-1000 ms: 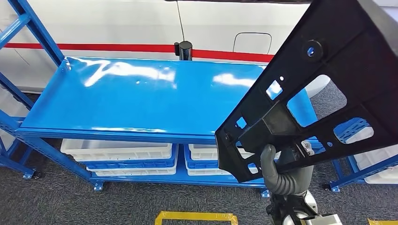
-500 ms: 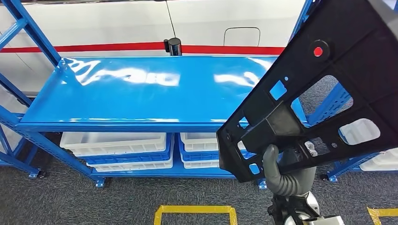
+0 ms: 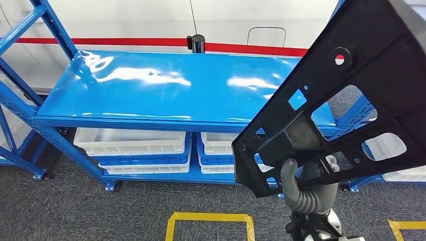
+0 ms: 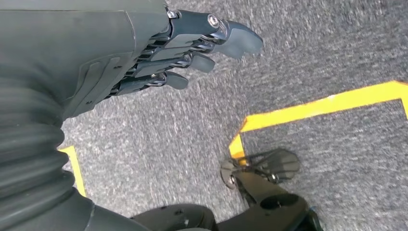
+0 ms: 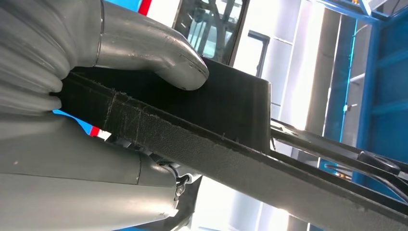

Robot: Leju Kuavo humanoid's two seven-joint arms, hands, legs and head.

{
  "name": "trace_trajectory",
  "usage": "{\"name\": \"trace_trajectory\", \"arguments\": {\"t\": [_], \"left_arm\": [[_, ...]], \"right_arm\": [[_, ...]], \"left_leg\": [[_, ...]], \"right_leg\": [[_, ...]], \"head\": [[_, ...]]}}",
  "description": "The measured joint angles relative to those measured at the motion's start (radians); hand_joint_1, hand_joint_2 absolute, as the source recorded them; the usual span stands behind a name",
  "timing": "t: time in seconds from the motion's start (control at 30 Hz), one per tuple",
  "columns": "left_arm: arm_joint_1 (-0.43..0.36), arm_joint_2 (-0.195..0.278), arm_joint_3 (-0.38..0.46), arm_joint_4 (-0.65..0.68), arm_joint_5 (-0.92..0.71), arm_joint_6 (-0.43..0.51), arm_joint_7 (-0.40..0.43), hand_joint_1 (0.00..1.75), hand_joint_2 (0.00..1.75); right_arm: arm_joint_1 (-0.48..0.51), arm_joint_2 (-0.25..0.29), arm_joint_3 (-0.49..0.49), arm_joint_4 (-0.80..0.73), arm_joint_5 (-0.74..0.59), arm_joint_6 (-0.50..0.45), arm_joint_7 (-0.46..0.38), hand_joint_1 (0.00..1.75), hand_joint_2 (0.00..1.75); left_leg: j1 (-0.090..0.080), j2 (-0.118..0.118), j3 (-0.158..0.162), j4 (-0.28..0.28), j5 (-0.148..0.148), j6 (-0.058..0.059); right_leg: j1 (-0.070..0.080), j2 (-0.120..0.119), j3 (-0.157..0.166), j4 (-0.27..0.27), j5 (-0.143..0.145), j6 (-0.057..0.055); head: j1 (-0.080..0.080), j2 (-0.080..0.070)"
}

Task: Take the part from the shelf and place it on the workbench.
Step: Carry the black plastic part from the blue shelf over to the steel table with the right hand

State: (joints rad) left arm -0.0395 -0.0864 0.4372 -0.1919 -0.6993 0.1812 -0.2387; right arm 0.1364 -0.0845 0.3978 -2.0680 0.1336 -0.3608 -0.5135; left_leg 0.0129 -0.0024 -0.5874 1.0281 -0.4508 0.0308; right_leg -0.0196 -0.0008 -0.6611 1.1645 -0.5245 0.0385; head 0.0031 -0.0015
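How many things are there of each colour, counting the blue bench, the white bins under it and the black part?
Blue workbench: 1
White bins: 4
Black part, held by the right hand: 1
Total: 6

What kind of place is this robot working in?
Probably a factory or workshop: a blue steel rack with white bins underneath, yellow tape marking the grey floor, and a large black part in the right hand.

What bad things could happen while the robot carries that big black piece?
The black part is big, and the right hand holds it just at its lower edge, so it might tip or slip. It also blocks part of the head view, so its far corner could bump the blue shelf. The left hand holds nothing.
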Motion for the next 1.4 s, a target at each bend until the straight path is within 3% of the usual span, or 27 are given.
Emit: {"name": "trace_trajectory", "arguments": {"t": [0.07,0.1,0.13,0.2,0.27,0.33,0.4,0.43,0.5,0.57,0.6,0.63,0.73,0.77,0.87,0.93,1.0,1.07,1.1,1.13,1.17,1.23,1.27,1.3,1.4], "left_arm": [[0.0,0.0,0.0,0.0,-0.001,0.0,0.001,0.0,1.75],[0.001,0.0,0.0,0.0,-0.001,0.0,0.001,0.0,1.75],[0.001,0.0,0.0,0.0,-0.002,0.0,0.001,0.0,1.75],[0.001,-0.001,0.0,0.0,-0.003,0.0,0.002,0.0,1.75],[0.0,-0.001,0.0,0.0,-0.005,0.0,0.002,0.0,1.75],[0.001,-0.001,0.0,0.0,-0.008,0.0,0.002,0.0,1.75],[0.002,-0.001,0.001,0.0,-0.01,0.0,0.002,0.0,1.75],[0.002,0.0,0.001,0.0,-0.011,0.0,0.002,0.0,1.75],[0.003,0.0,0.001,0.0,-0.011,0.0,0.003,0.0,1.75],[0.003,0.0,0.001,0.0,-0.012,0.0,0.004,0.0,1.75],[0.003,0.0,0.001,0.0,-0.013,0.0,0.004,0.0,1.75],[0.003,0.0,0.002,0.0,-0.013,0.0,0.005,0.0,1.75],[0.001,0.0,0.002,0.0,-0.013,0.0,0.006,0.0,1.75],[0.0,0.0,0.003,0.0,-0.013,0.0,0.006,0.0,1.75],[0.0,0.0,0.003,0.0,-0.013,0.0,0.007,0.0,1.75],[0.0,0.0,0.004,0.0,-0.014,0.0,0.008,0.0,1.75],[0.0,0.001,0.004,0.0,-0.017,0.0,0.01,0.0,1.75],[-0.001,0.001,0.004,0.0,-0.021,0.0,0.014,0.0,1.75],[0.0,0.001,0.004,0.0,-0.022,-0.001,0.015,0.0,1.75],[0.0,0.001,0.004,0.0,-0.023,-0.001,0.017,0.0,1.75],[0.001,0.001,0.004,0.0,-0.023,-0.001,0.017,0.0,1.75],[0.0,0.0,0.003,0.0,-0.025,0.0,0.017,0.0,1.75],[0.0,0.0,0.003,0.0,-0.027,0.0,0.017,0.0,1.75],[0.0,0.001,0.003,0.0,-0.029,0.001,0.017,0.0,1.75],[0.002,0.001,0.003,0.0,-0.031,0.001,0.017,0.0,1.75]], "right_arm": [[0.003,0.0,0.0,0.0,-0.001,0.001,0.0,1.75,1.75],[0.004,0.0,-0.001,0.0,-0.002,0.001,0.0,1.75,1.75],[0.006,0.0,-0.001,0.0,-0.002,0.002,-0.001,1.75,1.75],[0.007,0.0,-0.001,0.0,0.0,0.004,-0.003,1.75,1.75],[0.008,0.0,-0.001,-0.001,0.003,0.007,-0.006,1.75,1.75],[0.01,0.0,-0.001,-0.001,0.004,0.009,-0.009,1.75,1.75],[0.011,0.0,-0.002,-0.002,0.005,0.009,-0.01,1.75,1.75],[0.011,0.0,-0.002,-0.002,0.006,0.009,-0.01,1.75,1.75],[0.012,0.0,-0.002,-0.002,0.008,0.009,-0.01,1.75,1.75],[0.014,0.0,-0.002,-0.002,0.01,0.008,-0.011,1.75,1.75],[0.014,0.0,-0.002,-0.002,0.012,0.008,-0.011,1.75,1.75],[0.014,0.0,-0.002,-0.002,0.012,0.008,-0.011,1.75,1.75],[0.014,0.0,-0.002,-0.002,0.013,0.008,-0.011,1.75,1.75],[0.014,0.0,-0.002,-0.002,0.014,0.007,-0.011,1.75,1.75],[0.014,0.001,-0.003,-0.003,0.02,0.003,-0.013,1.75,1.75],[0.016,0.0,-0.006,-0.003,0.029,-0.001,-0.013,1.75,1.75],[0.019,-0.002,-0.01,-0.004,0.036,-0.005,-0.013,1.75,1.75],[0.025,-0.003,-0.013,-0.005,0.039,-0.009,-0.013,1.75,1.75],[0.029,-0.004,-0.014,-0.005,0.04,-0.01,-0.013,1.75,1.75],[0.033,-0.005,-0.015,-0.005,0.041,-0.01,-0.013,1.75,1.75],[0.035,-0.006,-0.015,-0.005,0.043,-0.011,-0.013,1.75,1.75],[0.037,-0.008,-0.016,-0.005,0.047,-0.011,-0.013,1.75,1.75],[0.039,-0.008,-0.016,-0.005,0.048,-0.011,-0.013,1.75,1.75],[0.04,-0.008,-0.016,-0.006,0.049,-0.012,-0.013,1.75,1.75],[0.048,-0.01,-0.016,-0.007,0.048,-0.013,-0.013,1.75,1.75]], "left_leg": [[-0.001,0.001,-0.023,0.0,0.015,0.001],[-0.001,0.002,-0.033,0.001,0.023,0.0],[-0.001,0.002,-0.041,0.001,0.03,-0.002],[-0.001,0.002,-0.053,0.001,0.044,-0.009],[-0.005,0.001,-0.058,0.002,0.054,-0.02],[-0.006,0.001,-0.058,-0.003,0.065,-0.034],[-0.001,0.001,-0.063,-0.001,0.066,-0.047],[0.0,0.0,-0.072,0.017,0.047,-0.052],[0.002,-0.001,-0.108,0.118,-0.033,-0.058],[0.003,-0.001,-0.143,0.246,-0.106,-0.064],[0.003,-0.001,-0.143,0.277,-0.118,-0.066],[0.004,-0.001,-0.122,0.265,-0.111,-0.067],[0.007,-0.003,0.007,0.078,-0.055,-0.063],[0.006,-0.004,0.031,0.033,-0.047,-0.058],[-0.003,-0.006,0.03,0.011,-0.036,-0.034],[-0.003,-0.003,0.02,0.005,-0.021,-0.015],[-0.001,-0.001,0.005,0.002,-0.007,-0.001],[-0.001,0.0,-0.016,0.002,0.006,0.004],[-0.001,0.001,-0.027,0.002,0.014,0.003],[-0.001,0.001,-0.037,0.003,0.021,0.002],[-0.001,0.002,-0.045,0.003,0.029,0.0],[-0.003,0.001,-0.057,0.004,0.043,-0.009],[-0.004,0.0,-0.059,0.004,0.048,-0.015],[-0.006,0.0,-0.06,0.003,0.054,-0.021],[-0.003,0.0,-0.062,-0.003,0.069,-0.041]], "right_leg": [[0.0,0.0,-0.042,0.122,-0.056,-0.001],[0.0,0.0,-0.04,0.14,-0.064,0.004],[0.0,0.0,-0.015,0.113,-0.058,0.011],[-0.001,-0.001,0.085,-0.037,-0.026,0.021],[0.003,-0.001,0.153,-0.152,-0.001,0.017],[0.009,0.001,0.156,-0.166,0.01,0.003],[0.005,0.0,0.15,-0.167,0.024,-0.013],[0.001,-0.001,0.147,-0.169,0.033,-0.022],[-0.002,-0.003,0.138,-0.17,0.047,-0.033],[0.001,-0.004,0.124,-0.168,0.057,-0.037],[0.002,-0.004,0.117,-0.167,0.061,-0.036],[0.002,-0.004,0.112,-0.165,0.065,-0.034],[0.005,-0.003,0.099,-0.151,0.069,-0.03],[0.008,-0.003,0.094,-0.146,0.071,-0.025],[0.009,-0.003,0.081,-0.145,0.083,-0.004],[0.007,-0.001,0.064,-0.128,0.071,0.004],[0.005,0.0,0.026,-0.051,0.019,-0.002],[0.005,0.0,-0.021,0.074,-0.044,-0.008],[0.005,0.0,-0.032,0.116,-0.063,-0.006],[0.004,0.0,-0.022,0.119,-0.066,0.0],[0.003,-0.001,0.01,0.078,-0.055,0.008],[0.003,-0.001,0.11,-0.073,-0.022,0.019],[0.004,-0.001,0.145,-0.131,-0.009,0.018],[0.006,-0.001,0.164,-0.165,-0.002,0.015],[0.007,0.0,0.157,-0.17,0.015,-0.006]], "head": [[0.002,0.0],[0.002,0.0],[0.002,0.0],[0.003,0.0],[0.0,0.0],[-0.004,0.0],[-0.005,0.0],[-0.006,0.0],[-0.009,0.0],[-0.01,0.0],[-0.01,0.0],[-0.01,0.0],[-0.01,0.0],[-0.01,0.0],[-0.009,0.0],[-0.008,0.0],[-0.004,0.0],[-0.002,0.0],[-0.002,0.0],[-0.002,0.0],[-0.002,0.0],[-0.002,0.0],[-0.003,0.0],[-0.004,0.0],[-0.007,0.0]]}}
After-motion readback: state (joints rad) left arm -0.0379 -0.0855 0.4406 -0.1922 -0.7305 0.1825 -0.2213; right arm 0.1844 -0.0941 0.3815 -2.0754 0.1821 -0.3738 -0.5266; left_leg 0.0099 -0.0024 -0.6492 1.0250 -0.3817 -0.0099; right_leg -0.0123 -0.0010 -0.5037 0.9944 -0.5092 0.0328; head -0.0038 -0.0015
